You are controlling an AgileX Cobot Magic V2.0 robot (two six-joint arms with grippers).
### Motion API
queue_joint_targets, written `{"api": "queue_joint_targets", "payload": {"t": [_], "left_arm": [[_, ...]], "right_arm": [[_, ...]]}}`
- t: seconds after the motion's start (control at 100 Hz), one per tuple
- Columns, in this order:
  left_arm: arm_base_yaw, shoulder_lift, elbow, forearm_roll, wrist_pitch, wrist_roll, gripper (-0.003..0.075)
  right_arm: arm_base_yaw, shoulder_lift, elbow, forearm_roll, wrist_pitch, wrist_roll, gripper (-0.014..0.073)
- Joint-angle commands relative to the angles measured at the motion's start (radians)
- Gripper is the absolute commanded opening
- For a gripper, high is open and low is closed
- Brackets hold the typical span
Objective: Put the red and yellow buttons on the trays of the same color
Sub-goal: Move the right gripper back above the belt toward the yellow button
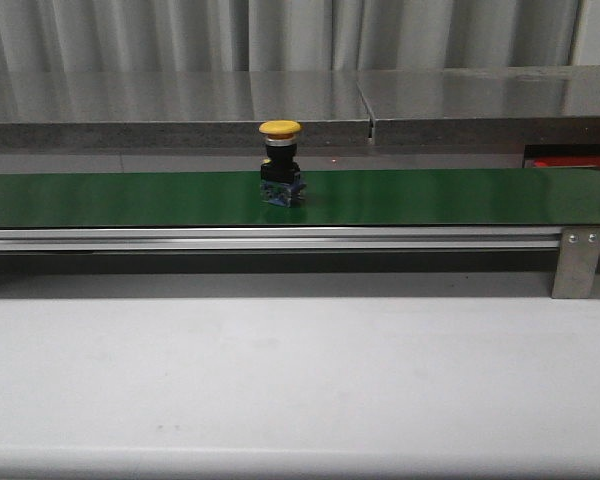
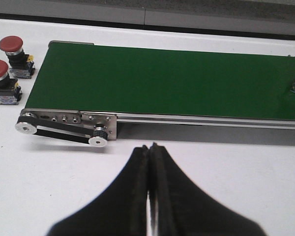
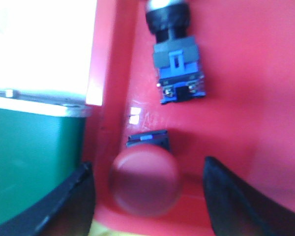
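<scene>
Two red mushroom-top buttons wait on the white worktop, just beside the left end of the long green conveyor belt (image 2: 167, 81). The far red button (image 2: 14, 53) and the near red button (image 2: 1, 81) stand upright, close together, and no tray is under them. I think these two are not sorted yet.

The left gripper (image 2: 148, 206) hangs over the bare worktop on the near side of the belt. Its two black fingers are pressed together with nothing between them.

Near the middle of the belt stands one yellow mushroom-top button (image 1: 280, 162) on its black and blue base. It is upright and nothing touches it. It is not yet on a tray, and no yellow tray shows clearly in any view, only a thin yellow strip at the edge of the right wrist picture.

At the right end of the belt sits the red plastic tray (image 3: 246, 98). Two buttons are inside it. One red-capped button (image 3: 145, 183) stands upright near the tray's edge. The other, a button lying on its side (image 3: 176, 59), shows its black neck and blue base, and its cap is cut off by the picture. The right gripper (image 3: 148, 199) hovers over the upright one, with its fingers wide apart on either side and not touching it.

So I judge two buttons are done, and three are left.
</scene>
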Motion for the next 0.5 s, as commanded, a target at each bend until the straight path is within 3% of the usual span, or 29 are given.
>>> {"api": "queue_joint_targets", "payload": {"t": [0.0,0.22,0.49], "left_arm": [[-0.005,-0.002,-0.027,-0.020,-0.072,0.002,-0.0019],[-0.005,-0.002,-0.027,-0.020,-0.072,0.002,-0.0019],[-0.005,-0.002,-0.027,-0.020,-0.072,0.002,-0.0019]], "right_arm": [[-0.004,-0.131,-0.029,0.003,0.005,0.000,0.0482],[0.039,-0.269,-0.026,0.026,0.114,0.000,0.0482],[0.226,-0.383,-0.004,0.025,0.185,0.000,0.0480]]}}
